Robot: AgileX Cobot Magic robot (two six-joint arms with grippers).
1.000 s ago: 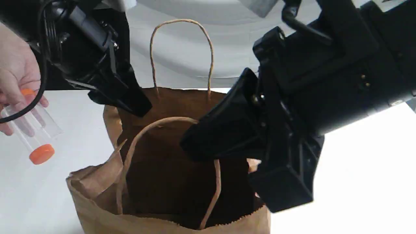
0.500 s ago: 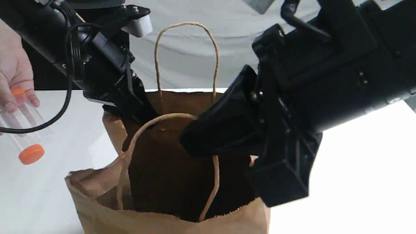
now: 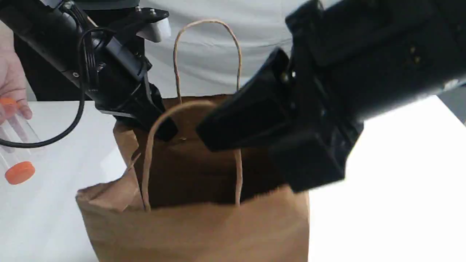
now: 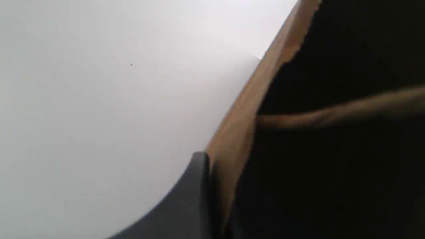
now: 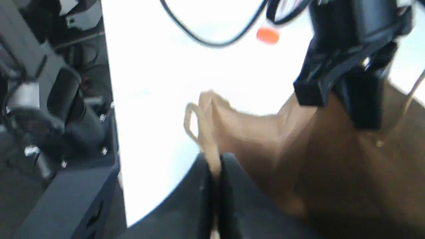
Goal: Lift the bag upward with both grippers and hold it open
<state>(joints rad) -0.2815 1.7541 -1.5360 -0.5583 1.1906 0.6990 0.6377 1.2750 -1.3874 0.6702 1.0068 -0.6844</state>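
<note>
Pinching paper bag's near handle between right gripper's pressed-together fingers; left gripper at its left side, closure hidden.

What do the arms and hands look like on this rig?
Both are matte black. The left arm has a loose black cable and a pale block on top; the right arm is bulkier. The left hand and right hand taper to flat wedge tips.

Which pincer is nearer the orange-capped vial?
Left. The left pincer is at the bag rim nearest the vial; the right pincer clamps the near handle.
</note>
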